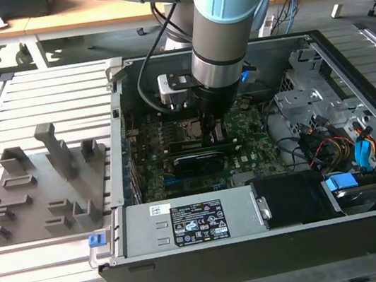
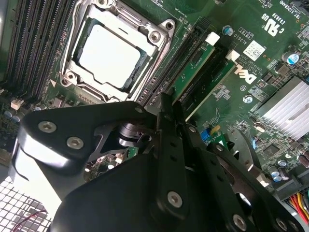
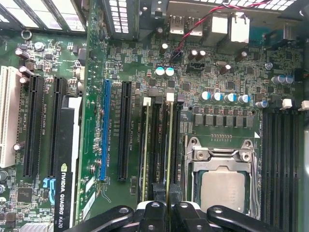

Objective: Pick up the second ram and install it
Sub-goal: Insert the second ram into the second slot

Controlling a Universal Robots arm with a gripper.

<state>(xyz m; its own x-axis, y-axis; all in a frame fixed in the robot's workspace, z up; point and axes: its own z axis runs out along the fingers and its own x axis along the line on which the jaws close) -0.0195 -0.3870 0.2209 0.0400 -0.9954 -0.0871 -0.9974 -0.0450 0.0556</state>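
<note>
A: Where do the jaws (image 3: 167, 205) stand?

B: Low in the frame of the first wrist view, black metal fingers (image 3: 155, 216) pressed onto the second ram (image 3: 169, 145), a thin green stick seen edge-on, upright in a black slot just beside the square metal processor socket (image 3: 223, 176).

A: And in the second wrist view?

B: The stick (image 2: 193, 77) runs diagonally in the upper middle, white latch at its end, on the glossy green motherboard (image 2: 251, 63).

A: The exterior view?

B: The arm (image 1: 219, 43) reaches down into the open black computer case (image 1: 277, 248) at centre frame; a grey plastic holder tray (image 1: 35, 190) lies on the slatted surface (image 1: 59, 276) at left.
</note>
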